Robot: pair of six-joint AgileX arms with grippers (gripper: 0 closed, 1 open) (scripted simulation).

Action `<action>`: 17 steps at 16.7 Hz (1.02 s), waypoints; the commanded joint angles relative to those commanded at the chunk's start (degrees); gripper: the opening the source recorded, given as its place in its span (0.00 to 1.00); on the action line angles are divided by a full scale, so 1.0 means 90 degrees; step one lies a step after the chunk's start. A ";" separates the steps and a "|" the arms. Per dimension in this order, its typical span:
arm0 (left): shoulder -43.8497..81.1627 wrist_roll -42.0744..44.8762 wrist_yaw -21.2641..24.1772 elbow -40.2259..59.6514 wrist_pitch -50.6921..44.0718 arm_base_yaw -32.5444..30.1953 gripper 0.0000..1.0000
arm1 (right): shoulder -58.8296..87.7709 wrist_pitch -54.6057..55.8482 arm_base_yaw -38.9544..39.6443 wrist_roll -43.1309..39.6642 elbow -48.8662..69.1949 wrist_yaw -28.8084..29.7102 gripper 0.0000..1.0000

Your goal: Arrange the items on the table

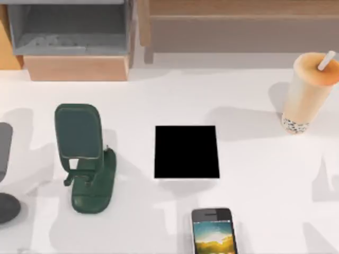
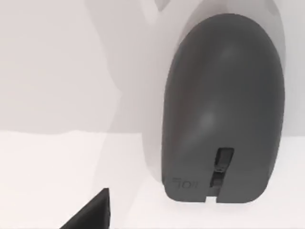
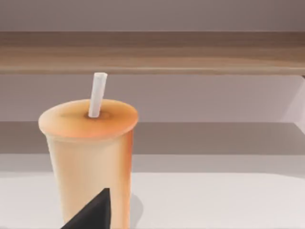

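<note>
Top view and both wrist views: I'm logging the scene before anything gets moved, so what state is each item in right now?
Smartphone: flat on the table, screen lit, face up, at the near edge.
Computer mouse: resting flat, ungripped, at the table's left edge.
Drink cup: upright, straw in the lid, at the right rear.
Phone stand: upright, cradle vacant.
Black square pad: flat, centre, nothing on it.

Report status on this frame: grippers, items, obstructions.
Mouse below left wrist camera, table's left edge. Drink cup upright, far right, facing right wrist camera. Smartphone flat, near edge. Green stand, black square between.
</note>
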 joint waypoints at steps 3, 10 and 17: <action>0.0040 0.0043 0.0000 0.0026 -0.0028 0.0003 1.00 | 0.0000 0.0000 0.0000 0.0000 0.0000 0.0000 1.00; 0.0346 0.0042 0.0000 -0.0388 0.0675 -0.0003 1.00 | 0.0000 0.0000 0.0000 0.0000 0.0000 0.0000 1.00; 0.1149 0.0090 0.0000 -0.1352 0.2473 0.0033 1.00 | 0.0000 0.0000 0.0000 0.0000 0.0000 0.0000 1.00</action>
